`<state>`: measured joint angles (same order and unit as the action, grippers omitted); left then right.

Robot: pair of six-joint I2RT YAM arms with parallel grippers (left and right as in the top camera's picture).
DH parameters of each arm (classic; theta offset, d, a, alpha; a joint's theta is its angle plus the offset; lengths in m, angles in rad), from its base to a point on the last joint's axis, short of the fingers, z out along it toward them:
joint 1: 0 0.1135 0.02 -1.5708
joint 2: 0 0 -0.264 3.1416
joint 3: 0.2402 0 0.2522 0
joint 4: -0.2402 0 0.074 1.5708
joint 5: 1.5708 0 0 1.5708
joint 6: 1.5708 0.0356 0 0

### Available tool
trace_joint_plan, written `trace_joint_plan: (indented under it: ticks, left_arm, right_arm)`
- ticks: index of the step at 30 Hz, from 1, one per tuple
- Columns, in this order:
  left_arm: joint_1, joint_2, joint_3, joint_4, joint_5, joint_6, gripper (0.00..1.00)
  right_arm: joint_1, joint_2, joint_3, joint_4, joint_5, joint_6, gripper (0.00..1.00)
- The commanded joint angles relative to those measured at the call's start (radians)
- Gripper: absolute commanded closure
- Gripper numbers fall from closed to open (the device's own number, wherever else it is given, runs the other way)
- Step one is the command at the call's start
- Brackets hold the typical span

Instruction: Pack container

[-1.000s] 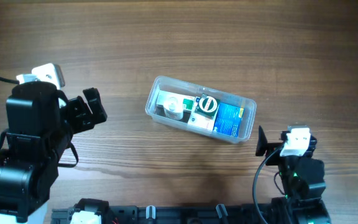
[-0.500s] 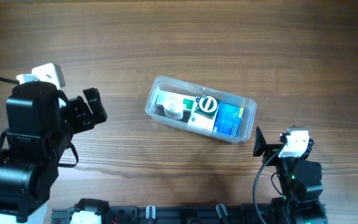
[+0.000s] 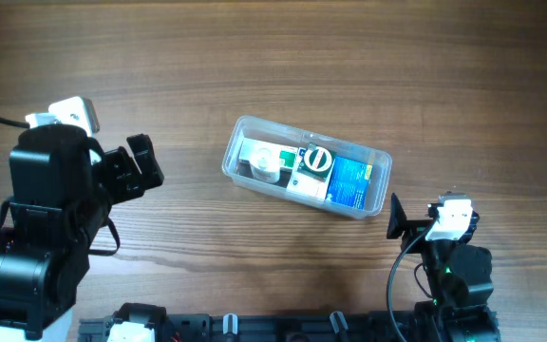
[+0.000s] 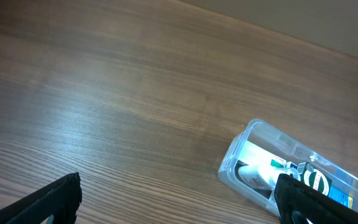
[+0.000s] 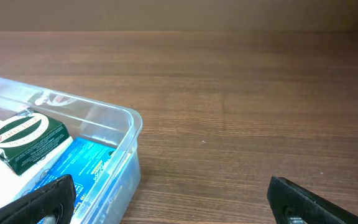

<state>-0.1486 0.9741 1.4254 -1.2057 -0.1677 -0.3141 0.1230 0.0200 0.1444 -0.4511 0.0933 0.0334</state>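
Observation:
The clear plastic container (image 3: 233, 154) lies slantwise in the middle of the table. Inside it are a white item (image 3: 262, 161), a green box with a white oval label (image 3: 315, 161) and a blue box (image 3: 351, 182). It also shows in the left wrist view (image 4: 234, 163) and the right wrist view (image 5: 126, 155). My left gripper (image 3: 141, 169) is open and empty, well left of the container. My right gripper (image 3: 402, 220) is open and empty, just off the container's right end. Both jaws are spread wide in the wrist views (image 4: 179, 199) (image 5: 173, 199).
The wooden table (image 3: 273, 57) stretches bare beyond the container. A black rail with fittings (image 3: 254, 328) runs along the front edge between the two arm bases.
The right arm has barely moved. The left arm and the container have not moved.

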Motion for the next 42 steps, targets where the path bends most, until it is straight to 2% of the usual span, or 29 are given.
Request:
trace_joint_plan:
  ticks: [1, 10, 14, 18, 25, 34, 42]
  left_arm:
    - [0.006, -0.003, 0.01, 0.003, -0.006, -0.016, 0.0]
    - [0.01, -0.035, 0.0, 0.005, -0.014, 0.0, 0.0]
    - [0.057, -0.094, -0.079, 0.088, 0.037, 0.0, 0.0]
    - [0.114, -0.2, -0.27, 0.276, 0.188, 0.076, 0.0]
    - [0.201, -0.478, -0.66, 0.536, 0.319, 0.075, 0.0]
    - [0.225, -0.786, -0.986, 0.628, 0.335, 0.075, 0.0]
    - [0.211, -0.93, -1.169, 0.655, 0.358, 0.063, 0.0]
  right_arm:
    - [-0.005, -0.016, -0.001, 0.005, -0.016, 0.019, 0.0]
    - [-0.005, -0.016, -0.001, 0.005, -0.016, 0.019, 0.0]
    - [-0.005, -0.016, -0.001, 0.005, -0.016, 0.019, 0.0]
    - [-0.005, -0.016, -0.001, 0.005, -0.016, 0.019, 0.0]
    - [-0.005, -0.016, -0.001, 0.005, -0.016, 0.019, 0.0]
    - [-0.005, -0.016, -0.001, 0.005, -0.016, 0.019, 0.0]
    - [-0.005, -0.016, -0.001, 0.005, -0.016, 0.019, 0.0]
